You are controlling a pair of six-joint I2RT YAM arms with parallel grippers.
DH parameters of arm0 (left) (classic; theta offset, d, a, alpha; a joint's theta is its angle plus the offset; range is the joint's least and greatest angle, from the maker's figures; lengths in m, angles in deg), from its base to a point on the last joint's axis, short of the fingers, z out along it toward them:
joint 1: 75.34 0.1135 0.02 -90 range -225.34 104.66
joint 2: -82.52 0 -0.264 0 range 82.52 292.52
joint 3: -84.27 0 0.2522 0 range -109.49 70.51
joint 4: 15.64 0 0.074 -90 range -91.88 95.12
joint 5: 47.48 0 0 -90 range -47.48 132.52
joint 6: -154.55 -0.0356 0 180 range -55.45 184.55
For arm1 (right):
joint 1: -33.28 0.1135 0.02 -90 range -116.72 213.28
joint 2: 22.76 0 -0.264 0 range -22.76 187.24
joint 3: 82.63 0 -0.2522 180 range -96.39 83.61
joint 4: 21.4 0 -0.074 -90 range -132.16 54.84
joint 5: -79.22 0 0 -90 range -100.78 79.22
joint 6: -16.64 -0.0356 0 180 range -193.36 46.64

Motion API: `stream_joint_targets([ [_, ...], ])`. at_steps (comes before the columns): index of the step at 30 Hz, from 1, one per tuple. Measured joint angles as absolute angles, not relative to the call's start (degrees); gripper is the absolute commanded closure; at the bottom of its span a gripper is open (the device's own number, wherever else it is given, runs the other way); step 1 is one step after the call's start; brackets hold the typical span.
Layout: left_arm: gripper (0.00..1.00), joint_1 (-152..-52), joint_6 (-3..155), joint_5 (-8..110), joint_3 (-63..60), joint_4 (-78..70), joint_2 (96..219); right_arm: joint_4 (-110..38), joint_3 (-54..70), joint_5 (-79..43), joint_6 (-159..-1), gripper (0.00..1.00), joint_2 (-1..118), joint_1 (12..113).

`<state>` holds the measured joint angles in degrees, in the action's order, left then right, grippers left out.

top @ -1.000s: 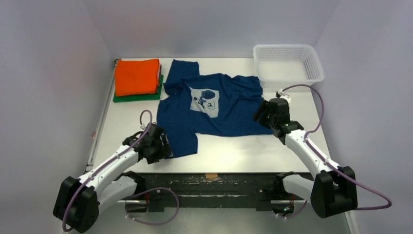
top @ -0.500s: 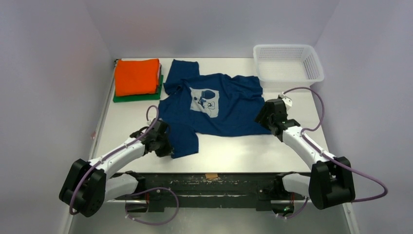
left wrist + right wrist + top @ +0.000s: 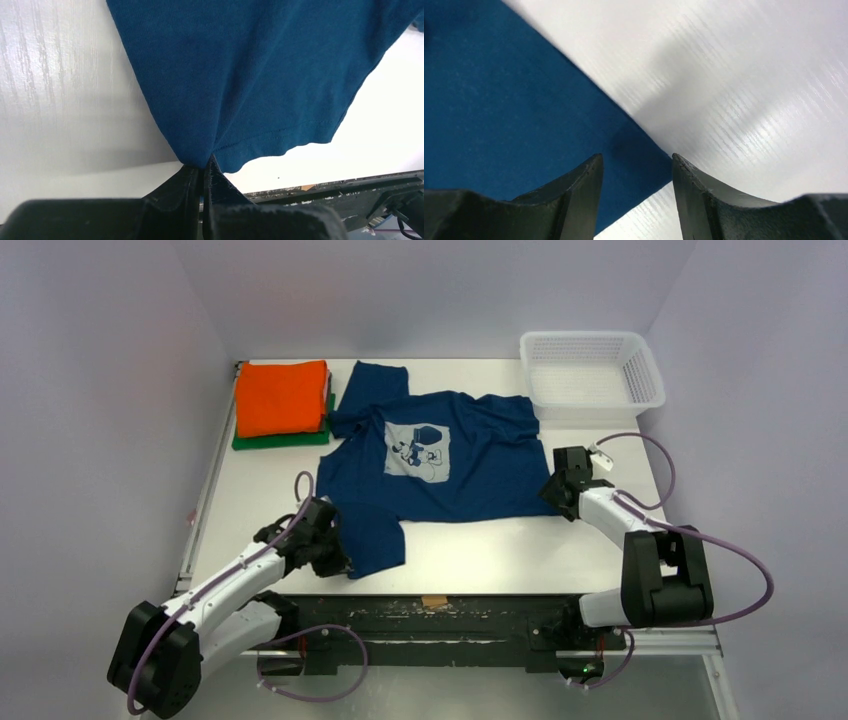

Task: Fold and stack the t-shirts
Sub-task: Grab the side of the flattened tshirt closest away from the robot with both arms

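Observation:
The navy t-shirt (image 3: 470,465) lies spread on the white table, its light mouse print (image 3: 418,450) facing up. My left gripper (image 3: 335,560) is shut on the near-left hem of this shirt; in the left wrist view the cloth (image 3: 240,75) bunches into the closed fingertips of that gripper (image 3: 205,162). My right gripper (image 3: 552,492) is low at the shirt's near-right corner. In the right wrist view it (image 3: 636,157) stands open, with the blue corner (image 3: 499,115) lying between the fingers, not pinched. The folded orange t-shirt (image 3: 281,395) rests on the green one (image 3: 283,440) at the back left.
A white mesh basket (image 3: 645,390) stands at the back right corner. The table's dark front rail (image 3: 430,615) runs between the two arm bases. Purple walls close in on both sides.
My left gripper shut on the near-left hem and drew it slightly toward the near left. My right arm swung right and dropped onto the near-right corner, its jaws narrowing a little.

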<state>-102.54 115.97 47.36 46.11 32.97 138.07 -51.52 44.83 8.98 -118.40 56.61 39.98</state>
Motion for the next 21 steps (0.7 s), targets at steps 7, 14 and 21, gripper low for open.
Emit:
stream_joint_targets([
  [7,1.00,-102.54,115.95,48.93,46.11,34.06,136.54,-50.60,46.57,8.50,-119.34,0.57,56.67,38.51],
  [14,1.00,-102.54,115.97,49.83,46.13,34.74,135.20,-49.31,48.13,7.21,-119.47,0.83,55.43,38.45],
  [21,1.00,-102.54,115.99,50.03,46.35,36.42,132.01,-51.01,48.54,4.15,-119.34,1.00,53.53,38.40],
])
